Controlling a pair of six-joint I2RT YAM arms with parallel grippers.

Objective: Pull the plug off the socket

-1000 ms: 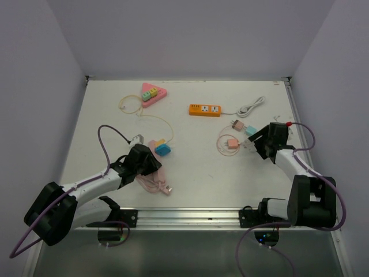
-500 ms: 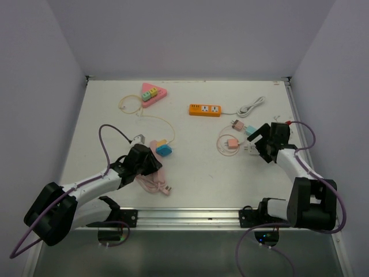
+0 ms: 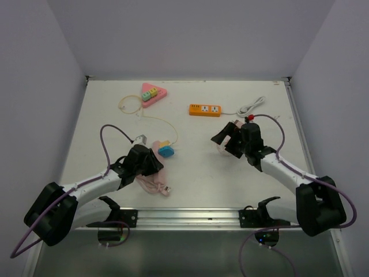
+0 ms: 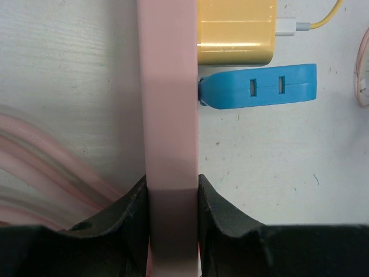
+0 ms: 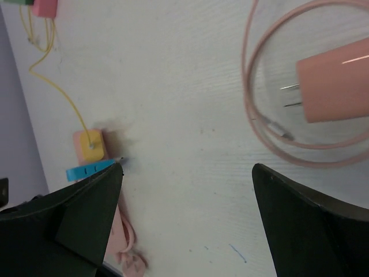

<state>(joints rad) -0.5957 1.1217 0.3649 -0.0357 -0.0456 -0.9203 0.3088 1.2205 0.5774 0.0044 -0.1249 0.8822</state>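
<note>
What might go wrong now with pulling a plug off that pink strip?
The yellow block plug and blue block plug sit side by side on the pink plastic power strip, so the open right gripper may grab both. The left gripper clamps the strip away from them; it might twist.

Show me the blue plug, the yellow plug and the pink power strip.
blue plug [image 4: 266,86], left wrist view, flat face.
yellow plug [image 4: 235,32], left wrist view, body centre.
pink power strip [image 4: 169,98], left wrist view, mid-length.

We list: pink socket strip [image 4: 170,86], smooth matt plastic; blue plug [image 4: 259,85], smooth plastic; table [image 4: 69,69], white, grainy, scuffed; pink charger [image 5: 337,86], glossy plastic, with bare metal prongs [image 5: 291,87].
</note>
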